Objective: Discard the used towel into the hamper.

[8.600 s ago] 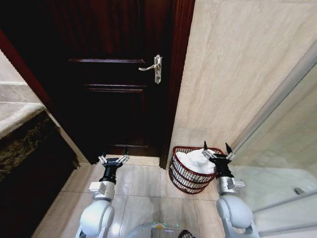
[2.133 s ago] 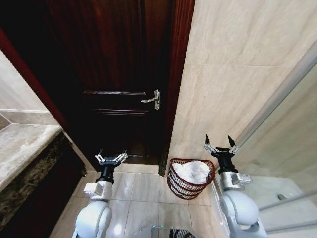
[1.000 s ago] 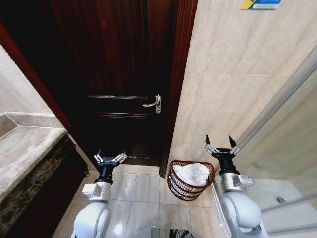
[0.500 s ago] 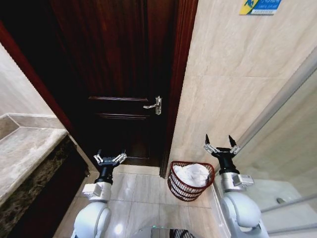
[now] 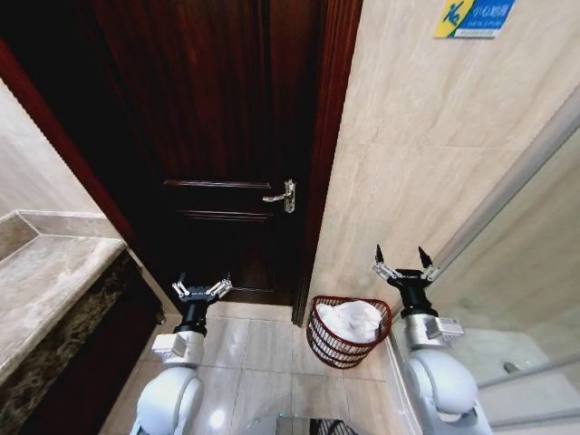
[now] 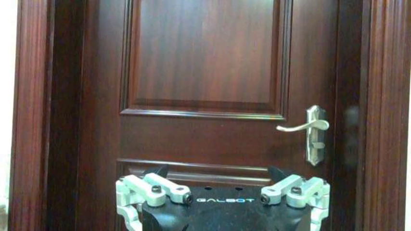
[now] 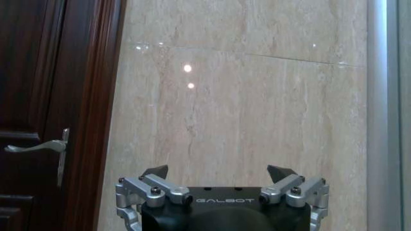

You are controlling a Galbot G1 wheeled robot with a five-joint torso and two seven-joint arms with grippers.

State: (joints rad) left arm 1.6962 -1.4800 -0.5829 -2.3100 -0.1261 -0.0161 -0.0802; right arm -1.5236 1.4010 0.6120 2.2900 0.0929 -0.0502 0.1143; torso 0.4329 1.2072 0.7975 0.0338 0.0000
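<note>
The towel (image 5: 349, 319) hides the hamper's (image 5: 319, 340) inside; the picture's edge cuts the wall sign (image 5: 473, 17).

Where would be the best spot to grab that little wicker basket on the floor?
Probably the hamper's upper rim, coming from above: it stands upright and open-topped, with the wall close behind. The near rim looks clearest, since the white towel is heaped inside.

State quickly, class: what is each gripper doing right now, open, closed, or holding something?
Left gripper: open, holding nothing, raised before the dark wooden door.
Right gripper: open, holding nothing, raised beside the reddish-brown wicker hamper.
</note>
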